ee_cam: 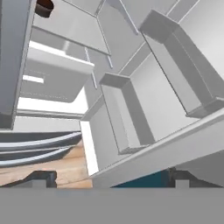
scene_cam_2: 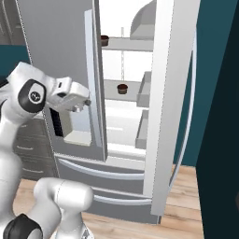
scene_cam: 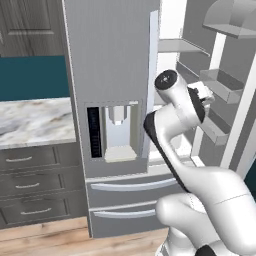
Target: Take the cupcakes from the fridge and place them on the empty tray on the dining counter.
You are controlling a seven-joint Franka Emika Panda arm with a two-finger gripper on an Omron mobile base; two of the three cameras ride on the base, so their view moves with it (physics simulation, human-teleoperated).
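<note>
The grey steel fridge (scene_cam: 110,60) stands with its right door (scene_cam_2: 170,93) swung open and its dispenser door shut. One cupcake (scene_cam_2: 104,39) sits on an upper white shelf, and a second cupcake (scene_cam_2: 122,88) sits on the shelf below. In the hand view one cupcake (ee_cam: 43,7) shows at the top left corner. My gripper (scene_cam_2: 87,102) hangs in front of the open side, left of the lower cupcake and well short of it. Its fingertips (ee_cam: 42,176) stand wide apart, open, with nothing between them. The empty tray and the dining counter are out of view.
Door bins (ee_cam: 124,113) line the open door on my right. Two bottom drawers (scene_cam: 130,187) run below the doors. A marble counter (scene_cam: 35,120) over grey drawers stands left of the fridge. Wooden floor (scene_cam_2: 186,205) lies in front.
</note>
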